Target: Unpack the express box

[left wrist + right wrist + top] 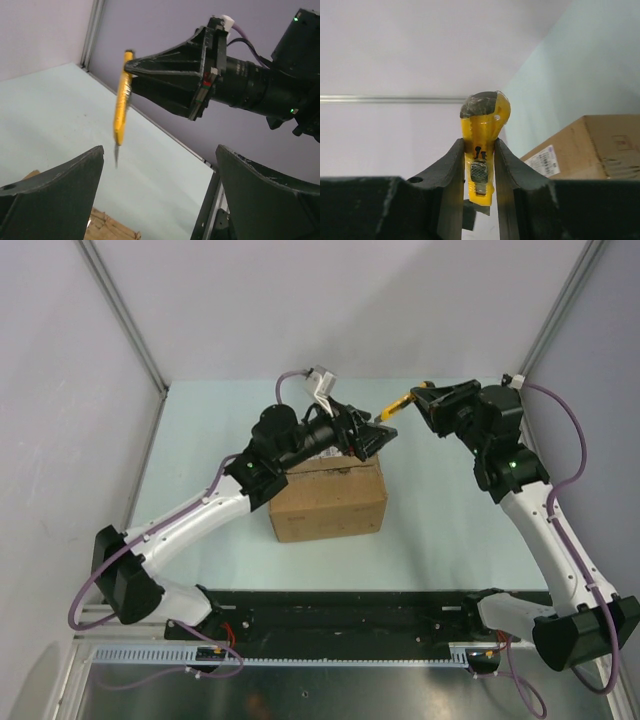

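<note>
The brown corrugated express box, square-edged with a white label, sits mid-surface on smooth pale-green surface, with room to its right and near sides. The right gripper has its jaws clamped on a glossy yellow utility knife, aloft beyond the box's far edge. The left gripper has its jaws wide apart.

A robot lab cell: plain lilac panels on aluminium posts enclose a pale green table; left arm and right arm bolt to a black plate.
</note>
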